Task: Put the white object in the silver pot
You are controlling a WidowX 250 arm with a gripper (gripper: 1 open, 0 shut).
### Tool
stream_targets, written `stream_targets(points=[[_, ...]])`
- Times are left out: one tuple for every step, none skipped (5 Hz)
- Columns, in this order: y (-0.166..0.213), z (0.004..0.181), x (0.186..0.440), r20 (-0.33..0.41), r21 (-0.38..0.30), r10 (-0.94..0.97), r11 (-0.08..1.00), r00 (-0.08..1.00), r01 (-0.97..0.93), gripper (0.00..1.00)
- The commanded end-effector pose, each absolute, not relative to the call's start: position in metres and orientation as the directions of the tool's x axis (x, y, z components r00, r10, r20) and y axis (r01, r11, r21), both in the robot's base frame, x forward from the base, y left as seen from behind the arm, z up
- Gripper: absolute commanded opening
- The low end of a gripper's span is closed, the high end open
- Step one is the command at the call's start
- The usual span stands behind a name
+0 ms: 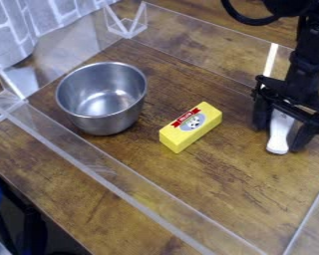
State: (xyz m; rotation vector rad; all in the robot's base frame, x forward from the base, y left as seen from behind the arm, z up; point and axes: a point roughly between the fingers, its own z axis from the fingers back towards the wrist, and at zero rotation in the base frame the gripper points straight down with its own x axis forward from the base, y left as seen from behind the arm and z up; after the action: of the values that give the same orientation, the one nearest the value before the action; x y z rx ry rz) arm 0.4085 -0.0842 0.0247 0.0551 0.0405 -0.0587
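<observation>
The white object (279,137) lies on the wooden table at the right, a narrow white piece partly hidden by the fingers. My black gripper (287,129) points straight down over it, open, with one finger on each side of the piece; whether the fingers touch it I cannot tell. The silver pot (101,97) stands empty at the left, well apart from the gripper.
A yellow block (190,127) with a round red-and-white label lies between the pot and the gripper. Clear plastic walls (83,157) fence the table along the front, left and back. A pale strip (269,64) stands behind the arm.
</observation>
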Motion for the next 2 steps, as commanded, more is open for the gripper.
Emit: stream_targets(points=[[-0.0725, 0.0379, 0.4220, 0.008, 0.051, -0.033, 0.998, 0.999, 0.033, 0.00], [-0.0675, 0.0342, 0.4257, 0.005, 0.054, -0.028, 0.998, 1.000, 0.027, 0.00]])
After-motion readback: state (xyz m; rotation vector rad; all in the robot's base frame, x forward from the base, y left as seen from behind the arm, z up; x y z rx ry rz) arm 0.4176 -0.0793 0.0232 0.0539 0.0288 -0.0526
